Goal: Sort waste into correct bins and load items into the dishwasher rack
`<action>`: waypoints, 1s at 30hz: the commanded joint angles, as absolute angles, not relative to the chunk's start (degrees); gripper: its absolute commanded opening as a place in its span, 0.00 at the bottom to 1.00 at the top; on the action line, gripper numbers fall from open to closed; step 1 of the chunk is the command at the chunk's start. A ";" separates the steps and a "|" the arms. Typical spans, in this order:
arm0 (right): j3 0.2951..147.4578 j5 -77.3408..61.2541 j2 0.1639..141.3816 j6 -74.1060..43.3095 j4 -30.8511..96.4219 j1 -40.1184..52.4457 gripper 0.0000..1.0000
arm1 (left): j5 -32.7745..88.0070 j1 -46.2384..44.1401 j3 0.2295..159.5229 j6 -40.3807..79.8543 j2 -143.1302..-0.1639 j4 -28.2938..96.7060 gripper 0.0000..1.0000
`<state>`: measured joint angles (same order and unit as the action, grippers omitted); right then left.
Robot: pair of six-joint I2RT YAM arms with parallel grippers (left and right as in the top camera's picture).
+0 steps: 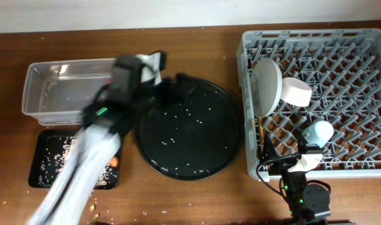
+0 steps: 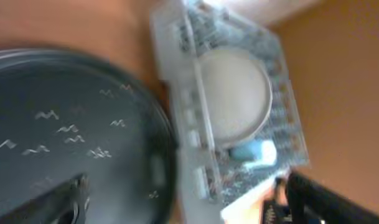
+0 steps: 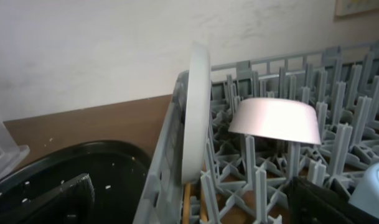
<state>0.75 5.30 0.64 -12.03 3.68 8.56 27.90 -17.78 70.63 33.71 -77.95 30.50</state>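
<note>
Right wrist view puts the right gripper [image 3: 189,185], fingers apart and empty, at the front edge of the rack [image 3: 164,168]; inside the rack the plate [image 3: 195,112] stands on edge, the bowl [image 3: 275,119] sits upside down beyond it, the cup [image 3: 374,186] alongside. Left of the rack the left gripper [image 2: 183,188], blurred but likewise spread and empty, hangs over the round tray [image 1: 203,145] and its scattered rice [image 2: 68,129], with the black bin [image 1: 35,157] and clear tub [image 1: 65,94] farther left. Loading looks largely done, so clearing that rice seems next, calling for a fine pinch toward the black bin.
</note>
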 commanded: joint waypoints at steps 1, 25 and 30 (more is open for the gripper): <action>0.32 5.58 0.21 -12.51 4.03 8.23 0.98 | 6.44 -11.75 71.35 22.35 -59.00 46.35 0.99; 0.32 5.58 0.21 -12.51 4.05 8.23 0.98 | -10.20 -8.82 9.87 13.39 -0.12 20.80 0.99; 0.32 5.58 0.21 -12.51 4.05 8.23 0.98 | -7.29 -8.82 2.55 13.39 -0.30 8.58 0.99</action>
<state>0.73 5.30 0.62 -12.05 3.79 8.56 -8.43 -8.64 3.73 14.28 -0.84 9.17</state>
